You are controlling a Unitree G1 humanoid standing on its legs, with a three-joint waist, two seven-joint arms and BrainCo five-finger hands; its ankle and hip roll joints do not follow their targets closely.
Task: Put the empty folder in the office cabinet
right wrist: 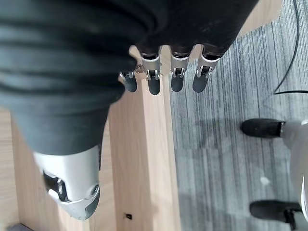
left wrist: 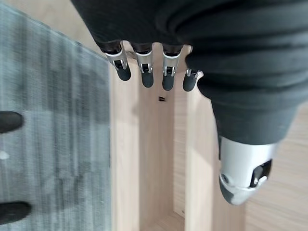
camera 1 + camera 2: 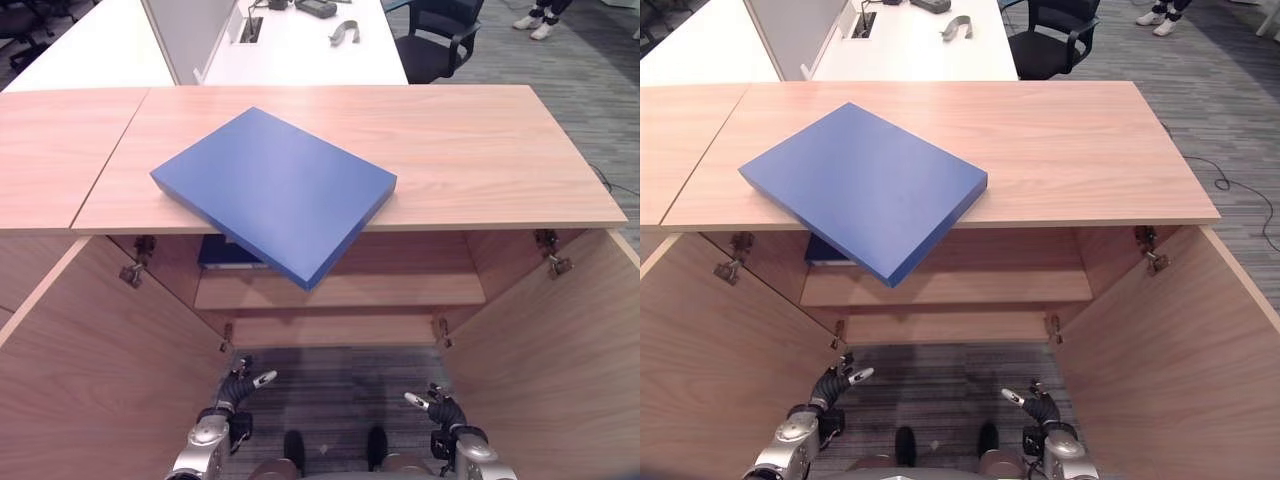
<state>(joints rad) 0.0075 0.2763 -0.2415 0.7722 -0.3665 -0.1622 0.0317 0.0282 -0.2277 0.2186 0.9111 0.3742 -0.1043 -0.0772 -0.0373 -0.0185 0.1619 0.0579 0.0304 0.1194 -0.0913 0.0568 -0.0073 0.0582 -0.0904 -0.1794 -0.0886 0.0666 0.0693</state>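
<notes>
A flat blue folder lies askew on the wooden cabinet top, one corner jutting out past the front edge over the open cabinet. Below it both cabinet doors stand swung wide, showing wooden shelves inside. My left hand hangs low in front of the cabinet at the lower left, fingers relaxed and holding nothing. My right hand hangs at the lower right, likewise open and empty. The wrist views show the straight fingers of the left and the fingers of the right near the cabinet wood.
A dark blue item lies on the upper shelf at the left, under the folder's overhang. Behind the cabinet stand a white desk and a black office chair. A person's white shoes show at the far right on grey carpet.
</notes>
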